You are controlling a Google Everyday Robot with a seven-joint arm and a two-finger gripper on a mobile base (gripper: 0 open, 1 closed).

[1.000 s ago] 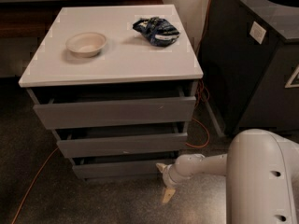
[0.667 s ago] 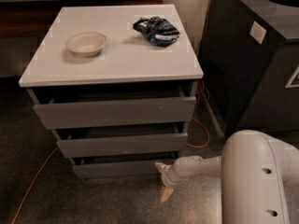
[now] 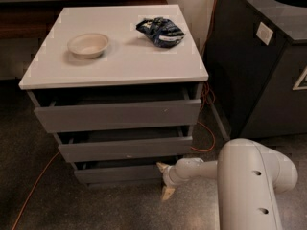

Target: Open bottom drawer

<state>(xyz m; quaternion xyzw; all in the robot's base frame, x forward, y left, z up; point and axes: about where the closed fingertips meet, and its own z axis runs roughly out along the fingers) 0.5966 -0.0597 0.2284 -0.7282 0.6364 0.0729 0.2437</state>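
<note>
Bottom drawer location, quick?

— Lowest grey front of the white-topped cabinet, about 6 o'clock in the view, under the middle drawer and top drawer.

What changed over the last second?

— Little. Gripper has crept slightly toward 9 o'clock and now sits at the drawer's right end, roughly 5 o'clock from the cabinet's centre. White arm reaches in from 4 o'clock. Drawer front looks where it was, poking out only a bit.

Gripper state?

— Released, fingers spread one above the other. Upper tip is by the front's top right corner, lower tip near the floor. Contact: cannot tell.

Meaning for the task?

— My read: approach or hooking stage, pull not yet done, opening barely begun.

Containers?

— All three drawers show dark gaps, contents hidden. Bowl at 10 o'clock on the top looks empty. Blue snack bag at 1 o'clock. Black bin at 3 o'clock, round hole on top, inside not visible.
</note>
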